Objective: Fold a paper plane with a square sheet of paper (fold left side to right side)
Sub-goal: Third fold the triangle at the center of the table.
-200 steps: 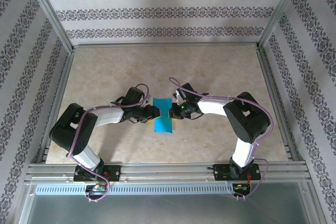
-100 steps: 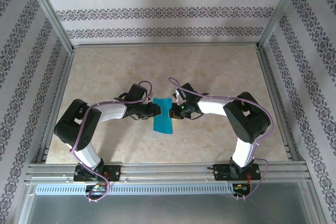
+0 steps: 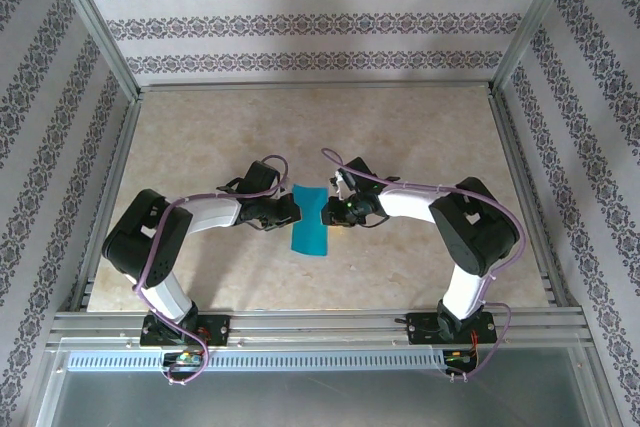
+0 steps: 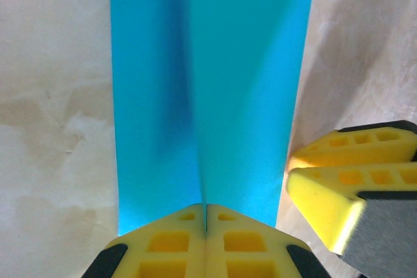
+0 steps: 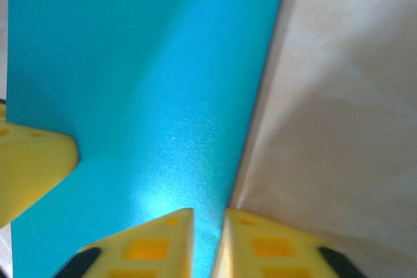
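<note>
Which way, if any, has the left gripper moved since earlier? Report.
Yes: the left gripper, pinching the sheet, drew slightly left toward the left side rail.

White-and-black arms [image 3: 210,214] trail lilac cables [image 3: 420,185]; end effector fingers [image 4: 163,245] are yellow plastic.

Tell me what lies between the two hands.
A thin teal-blue creased paper sheet lies between the left hand and the right hand, each at one side edge, seen in the top external view.

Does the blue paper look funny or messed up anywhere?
Not torn, but the blue paper isn't flat: a raised ridge runs down its middle from where the left hand pinches its edge, and it lies a bit crooked on the table.
</note>
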Motion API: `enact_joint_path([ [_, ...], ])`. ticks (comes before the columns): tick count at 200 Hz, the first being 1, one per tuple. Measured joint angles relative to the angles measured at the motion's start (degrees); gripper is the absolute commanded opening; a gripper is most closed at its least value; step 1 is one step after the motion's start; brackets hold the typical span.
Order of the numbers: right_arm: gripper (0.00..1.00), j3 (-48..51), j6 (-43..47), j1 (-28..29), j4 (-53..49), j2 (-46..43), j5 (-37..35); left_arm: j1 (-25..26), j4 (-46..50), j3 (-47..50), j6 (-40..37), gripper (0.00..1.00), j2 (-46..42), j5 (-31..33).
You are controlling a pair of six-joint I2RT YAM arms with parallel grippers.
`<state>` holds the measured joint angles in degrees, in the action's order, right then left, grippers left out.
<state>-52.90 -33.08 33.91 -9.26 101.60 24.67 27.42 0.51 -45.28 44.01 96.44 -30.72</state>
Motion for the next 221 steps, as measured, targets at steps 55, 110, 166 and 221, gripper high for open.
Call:
enact_joint_path([
  [55, 0.69, 0.90, 4.83, -1.16, -1.16, -10.62, -4.20, 0.00, 0.09, 1.18, 2.84, 0.00, -2.34, 1.55],
  [110, 0.82, 9.49, 12.68, 3.30, -0.87, -24.79, -12.85, 0.20, -3.61, 4.98, 9.90, 0.00, -3.74, 3.61],
  [166, 0.86, 17.99, 27.34, 23.61, 4.26, -30.53, -26.03, 0.83, -6.64, 5.51, 13.94, 0.00, -3.72, 4.00],
  [221, 0.86, 18.10, 38.18, 34.93, 10.84, -20.98, -38.16, 1.11, -7.15, 5.51, 14.60, 0.00, -3.72, 3.96],
])
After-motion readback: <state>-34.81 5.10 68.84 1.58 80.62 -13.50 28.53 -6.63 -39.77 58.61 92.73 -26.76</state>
